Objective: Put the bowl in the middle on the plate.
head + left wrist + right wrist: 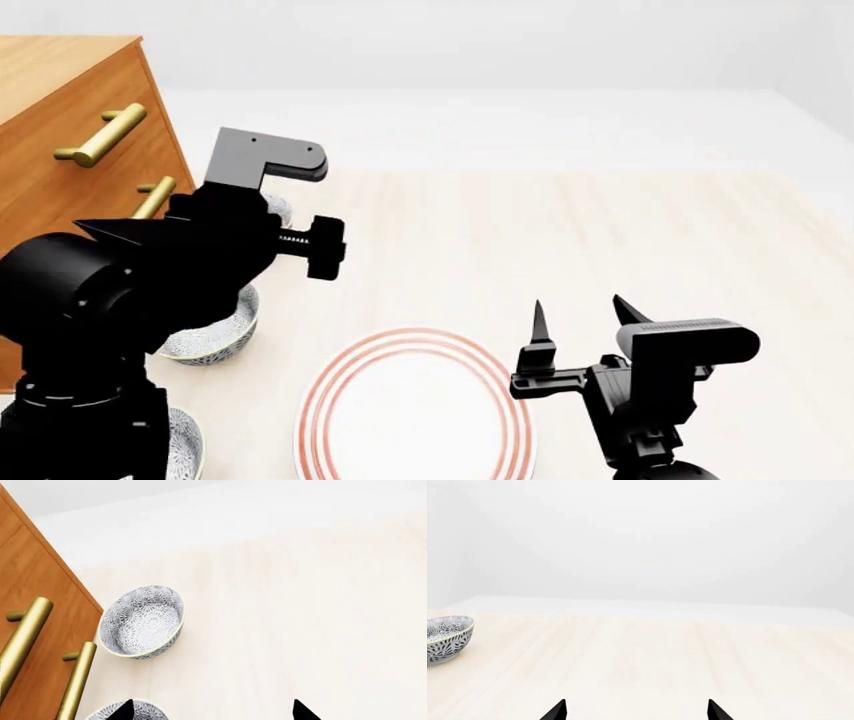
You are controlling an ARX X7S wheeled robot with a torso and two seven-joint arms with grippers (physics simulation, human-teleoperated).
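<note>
Three look-alike patterned bowls stand in a row beside the dresser. The bowl in the middle [214, 340] is half hidden by my left arm in the head view. In the left wrist view only its rim [143, 711] shows, at the frame edge by one fingertip. The plate [414, 410], white with red rings, lies to the bowl's right. My left gripper [213, 711] is open over bare table, and its fingers are hidden in the head view. My right gripper [581, 320] [636, 711] is open and empty, just past the plate's right rim.
The wooden dresser [67, 120] [27, 575] with brass handles [23, 635] borders the bowls on the left. The far bowl [141, 621] stands beyond the left gripper. The near bowl [184, 450] sits at the view's bottom left. The right wrist view shows a patterned bowl [447, 637].
</note>
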